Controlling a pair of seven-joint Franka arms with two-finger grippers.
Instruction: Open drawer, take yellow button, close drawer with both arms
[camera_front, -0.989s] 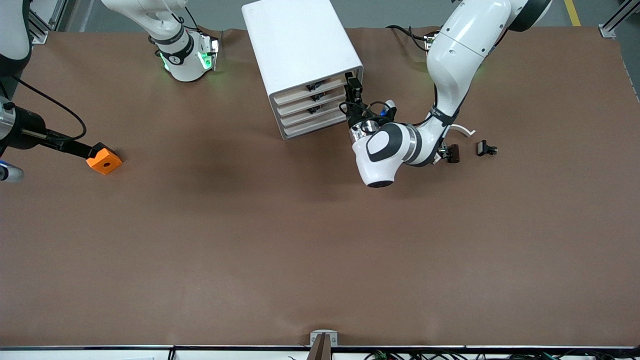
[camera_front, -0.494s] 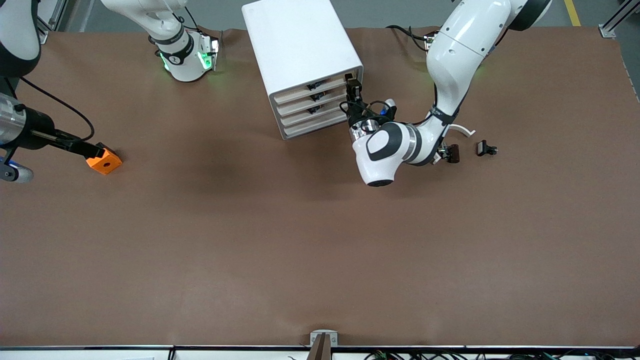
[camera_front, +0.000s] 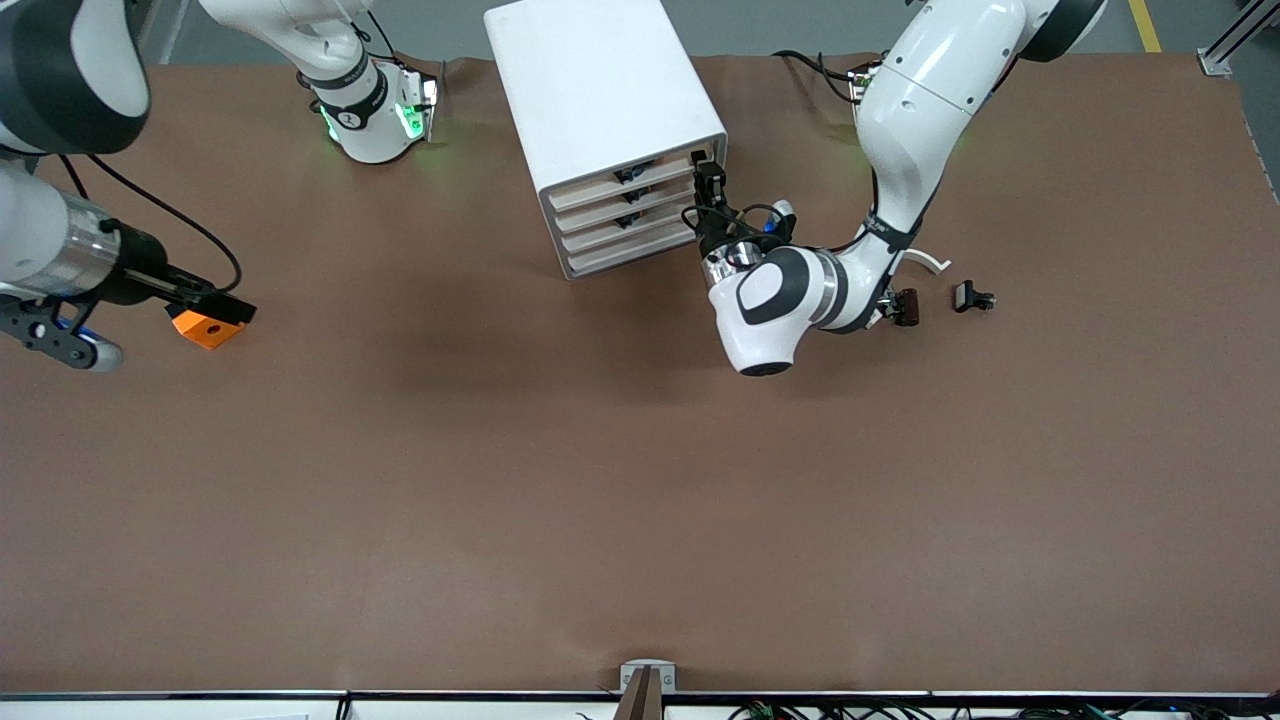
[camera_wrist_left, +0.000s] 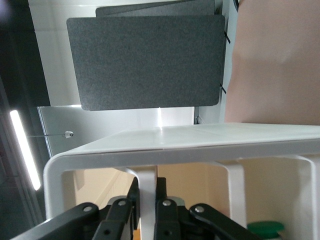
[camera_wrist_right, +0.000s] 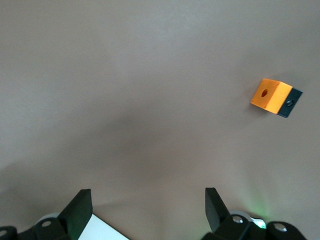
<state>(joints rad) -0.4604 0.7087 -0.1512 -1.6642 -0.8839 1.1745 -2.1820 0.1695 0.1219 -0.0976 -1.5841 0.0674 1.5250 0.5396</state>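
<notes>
Since the earlier frames: right arm has swung in from the table edge, and its right tool (camera_front: 225, 310) now hangs over the orange cube (camera_front: 205, 328), covering part of it in the front view. Left arm has barely shifted; its left tool (camera_front: 707, 175) has gone from part-open to nearly closed at the cabinet's (camera_front: 600, 90) upper front corner.

Left tool: shut on the white level edge (camera_wrist_left: 146, 200) at the front of the drawer (camera_front: 625, 180), the uppermost of four. Drawer not yet drawn out; its beige front sits in line with the three lower drawers (camera_front: 630, 235).

Right tool: jaws wide apart, nothing between them. The right wrist view shows bare table beneath and the cube off to one side.

Meaning for the task, as a judgement: grip on the drawer looks made, so the pull is the likely next step. Right arm seems to be heading toward the cabinet to pick.

Button: not visible in any view; presumably inside the shut drawer.

View differences: only the left wrist view shows the fingers (camera_wrist_left: 165, 210) pinching the edge, plus a green round thing (camera_wrist_left: 265, 229) inside the frame. Only the front view shows all four drawers and the small black clip parts (camera_front: 972, 296) on the table toward the left arm's end.
</notes>
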